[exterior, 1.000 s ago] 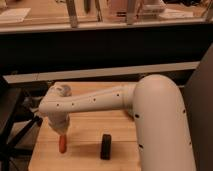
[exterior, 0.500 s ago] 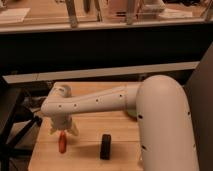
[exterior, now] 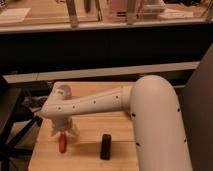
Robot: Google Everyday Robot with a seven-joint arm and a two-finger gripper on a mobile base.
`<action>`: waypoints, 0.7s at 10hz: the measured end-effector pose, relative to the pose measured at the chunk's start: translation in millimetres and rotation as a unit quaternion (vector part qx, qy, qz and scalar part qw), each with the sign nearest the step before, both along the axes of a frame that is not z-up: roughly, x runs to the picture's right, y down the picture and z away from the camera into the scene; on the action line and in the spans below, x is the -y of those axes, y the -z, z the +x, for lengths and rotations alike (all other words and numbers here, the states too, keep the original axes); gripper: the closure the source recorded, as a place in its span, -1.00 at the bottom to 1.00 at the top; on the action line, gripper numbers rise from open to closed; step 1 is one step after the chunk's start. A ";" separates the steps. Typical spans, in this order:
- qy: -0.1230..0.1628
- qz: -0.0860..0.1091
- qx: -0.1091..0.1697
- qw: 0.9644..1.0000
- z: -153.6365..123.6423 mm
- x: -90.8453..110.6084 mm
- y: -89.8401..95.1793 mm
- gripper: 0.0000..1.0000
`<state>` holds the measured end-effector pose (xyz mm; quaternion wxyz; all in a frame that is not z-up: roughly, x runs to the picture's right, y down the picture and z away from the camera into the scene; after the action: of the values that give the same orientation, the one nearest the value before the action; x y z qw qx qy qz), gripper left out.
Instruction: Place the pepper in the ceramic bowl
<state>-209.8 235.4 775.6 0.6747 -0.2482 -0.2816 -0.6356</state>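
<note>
White hand [exterior: 64,133] points down over the pepper [exterior: 62,145].

Prob. a lab or office test area: small wooden tabletop [exterior: 90,141] in front of a long pale counter [exterior: 50,22] w/ metal posts [exterior: 74,12]. Gripper [exterior: 63,132] sits low at the tabletop's front left, just over the pepper [exterior: 62,146].

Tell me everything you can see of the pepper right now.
The pepper is small, slender and orange-red. It lies on the wooden table near the front left corner, pointing roughly away from the camera. Its far end is hidden under the gripper, which hangs right over it; contact cannot be told. A black bar lies apart to its right.
</note>
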 end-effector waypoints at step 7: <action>0.004 -0.003 0.006 1.000 -0.1 -13.3 -11.8 0.09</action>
<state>-209.9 248.7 787.4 0.6692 -0.2477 -0.2868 -0.6392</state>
